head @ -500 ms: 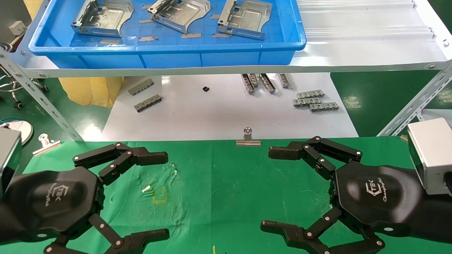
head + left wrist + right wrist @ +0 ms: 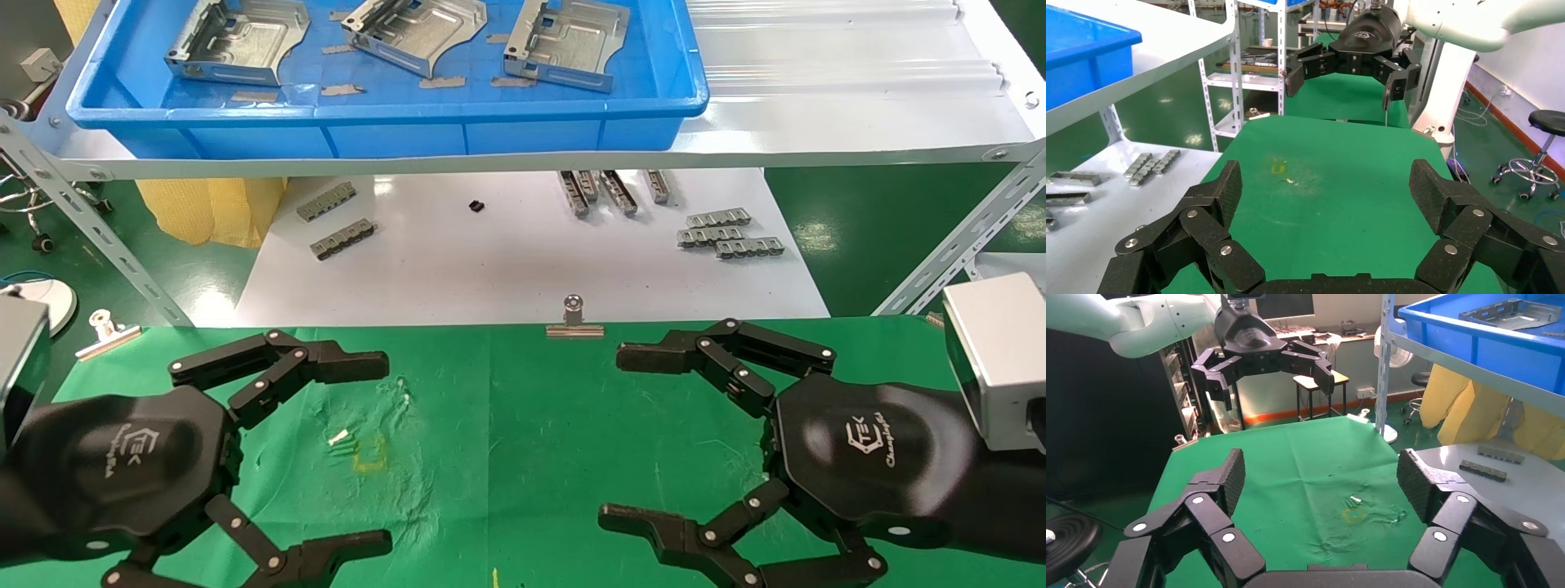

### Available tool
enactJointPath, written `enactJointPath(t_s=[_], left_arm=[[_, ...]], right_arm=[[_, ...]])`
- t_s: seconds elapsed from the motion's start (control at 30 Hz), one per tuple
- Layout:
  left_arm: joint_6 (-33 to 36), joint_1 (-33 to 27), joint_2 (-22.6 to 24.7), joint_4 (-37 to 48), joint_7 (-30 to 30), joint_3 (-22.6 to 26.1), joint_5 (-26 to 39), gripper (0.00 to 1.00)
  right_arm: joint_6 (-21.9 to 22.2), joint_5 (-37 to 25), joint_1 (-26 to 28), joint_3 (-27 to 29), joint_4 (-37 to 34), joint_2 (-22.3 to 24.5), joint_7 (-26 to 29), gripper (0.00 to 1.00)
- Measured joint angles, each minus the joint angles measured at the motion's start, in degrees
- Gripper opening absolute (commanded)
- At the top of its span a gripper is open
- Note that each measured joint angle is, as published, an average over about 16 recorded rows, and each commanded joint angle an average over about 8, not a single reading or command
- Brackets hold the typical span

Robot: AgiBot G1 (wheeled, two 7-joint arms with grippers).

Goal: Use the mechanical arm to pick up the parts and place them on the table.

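The right gripper [image 2: 645, 437] hovered over the right side of the green surface [image 2: 523, 425], its fingers spread wide and holding nothing. The left gripper [image 2: 364, 453] hung opposite over the left side, equally wide open and empty. Beyond them, on the raised shelf, three parts [image 2: 237, 41] [image 2: 417, 33] [image 2: 568, 45] lay side by side in the blue tray [image 2: 392, 114], well apart from both grippers.

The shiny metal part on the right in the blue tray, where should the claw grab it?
Probably on the raised side flange of the rightmost part, coming down from above. It lies flat in the blue tray, so the upright flange is the only edge the fingers could close around. The right claw, open above the green table, is the nearer one.
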Motion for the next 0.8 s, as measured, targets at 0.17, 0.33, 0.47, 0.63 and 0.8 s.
enactJointPath(t_s=[0.17, 0.33, 0.47, 0.63, 0.8], left_arm=[[0.0, 0.0, 0.0, 0.0, 0.0, 0.0, 0.0, 1.00], [0.0, 0.0, 0.0, 0.0, 0.0, 0.0, 0.0, 1.00], [0.0, 0.0, 0.0, 0.0, 0.0, 0.0, 0.0, 1.00], [0.0, 0.0, 0.0, 0.0, 0.0, 0.0, 0.0, 1.00], [-0.4, -0.7, 0.2, 0.0, -0.3, 0.2, 0.4, 1.00]], right_arm=[[0.0, 0.0, 0.0, 0.0, 0.0, 0.0, 0.0, 0.00], [0.0, 0.0, 0.0, 0.0, 0.0, 0.0, 0.0, 0.00], [0.0, 0.0, 0.0, 0.0, 0.0, 0.0, 0.0, 0.00], [0.0, 0.0, 0.0, 0.0, 0.0, 0.0, 0.0, 0.00], [0.0, 0.0, 0.0, 0.0, 0.0, 0.0, 0.0, 0.00]])
